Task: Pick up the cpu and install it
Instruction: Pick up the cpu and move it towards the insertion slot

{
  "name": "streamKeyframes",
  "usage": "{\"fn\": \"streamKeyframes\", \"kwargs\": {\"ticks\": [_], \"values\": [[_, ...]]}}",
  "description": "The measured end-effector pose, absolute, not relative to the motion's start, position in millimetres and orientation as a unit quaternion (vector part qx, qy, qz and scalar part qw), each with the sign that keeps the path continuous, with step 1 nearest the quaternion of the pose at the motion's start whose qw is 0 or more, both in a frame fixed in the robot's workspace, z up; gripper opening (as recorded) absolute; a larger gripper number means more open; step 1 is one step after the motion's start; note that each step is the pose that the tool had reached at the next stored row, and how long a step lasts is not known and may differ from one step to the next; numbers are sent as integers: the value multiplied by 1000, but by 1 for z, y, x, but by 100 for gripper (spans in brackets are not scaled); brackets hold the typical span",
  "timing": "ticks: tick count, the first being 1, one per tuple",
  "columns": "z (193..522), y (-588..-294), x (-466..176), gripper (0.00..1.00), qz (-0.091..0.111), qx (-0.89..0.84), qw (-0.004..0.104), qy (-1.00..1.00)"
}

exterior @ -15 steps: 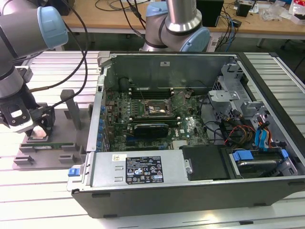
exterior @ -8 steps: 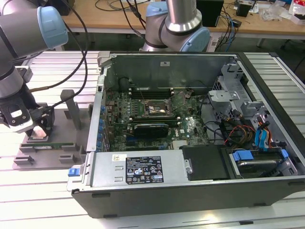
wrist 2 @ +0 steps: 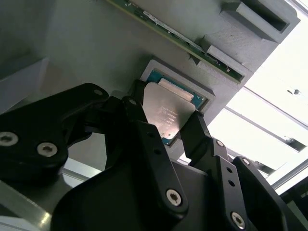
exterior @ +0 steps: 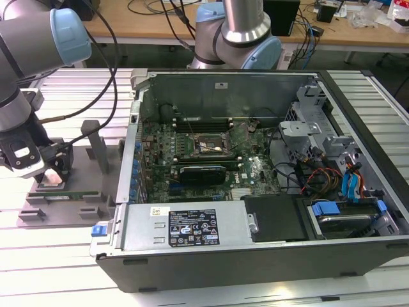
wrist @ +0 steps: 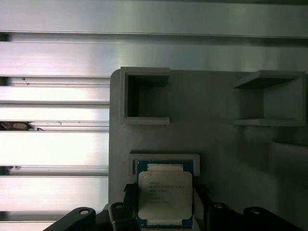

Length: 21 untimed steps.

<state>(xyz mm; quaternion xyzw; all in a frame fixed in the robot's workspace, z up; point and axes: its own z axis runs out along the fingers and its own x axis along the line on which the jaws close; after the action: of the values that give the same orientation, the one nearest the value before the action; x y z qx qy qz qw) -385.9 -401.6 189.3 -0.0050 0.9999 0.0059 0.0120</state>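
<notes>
The cpu [wrist: 165, 192] is a flat square chip with a silver top and a teal edge. It lies in a shallow recess of the grey holder [wrist: 226, 159], at the exterior view's left. My gripper [wrist: 165, 196] reaches down over it, with one black finger [wrist: 129, 195] against each of two opposite sides. In the second wrist view the fingers [wrist 2: 192, 132] press the cpu [wrist 2: 168, 108] from both sides while it rests in the recess. In the exterior view my gripper [exterior: 48, 171] stands over the holder [exterior: 77, 204]. The open motherboard socket [exterior: 208, 147] lies inside the computer case.
The open computer case [exterior: 192, 227] sits in the middle, with cables and drive bays on the exterior view's right. A long green memory stick [wrist 2: 168, 29] lies in a slot of the holder. Grey posts [exterior: 94, 150] rise from the holder. A second arm's base [exterior: 236, 32] stands behind the case.
</notes>
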Motion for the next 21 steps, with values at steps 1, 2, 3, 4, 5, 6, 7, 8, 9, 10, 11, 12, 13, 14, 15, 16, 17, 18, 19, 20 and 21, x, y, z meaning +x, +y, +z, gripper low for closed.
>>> {"fn": "streamKeyframes", "kwargs": {"ticks": [1,2,3,4,5,6,7,8,9,10,11,12,13,14,15,16,17,18,19,20,21], "values": [[190,-402,-386,55,6,-5,12,1000],[191,-402,-386,55,6,-5,12,1000],[192,-402,-386,55,6,-5,12,1000],[192,-402,-386,55,6,-5,12,1000],[192,-402,-386,55,6,-5,12,1000],[192,-402,-386,55,6,-5,12,1000],[192,-402,-386,55,6,-5,12,1000],[193,-402,-386,55,6,-5,12,1000],[193,-402,-386,55,6,-5,12,1000],[194,-402,-386,55,6,-5,12,1000],[195,-402,-386,55,6,-5,12,1000],[196,-402,-386,55,6,-5,12,1000],[196,-402,-386,55,6,-5,12,1000],[197,-402,-386,55,6,-5,12,1000],[198,-402,-386,55,6,-5,12,1000],[199,-402,-386,55,6,-5,12,1000],[200,-402,-386,55,6,-5,12,1000],[201,-402,-386,55,6,-5,12,1000],[202,-402,-386,55,6,-5,12,1000],[203,-402,-386,55,6,-5,12,1000],[204,-402,-386,55,6,-5,12,1000]]}}
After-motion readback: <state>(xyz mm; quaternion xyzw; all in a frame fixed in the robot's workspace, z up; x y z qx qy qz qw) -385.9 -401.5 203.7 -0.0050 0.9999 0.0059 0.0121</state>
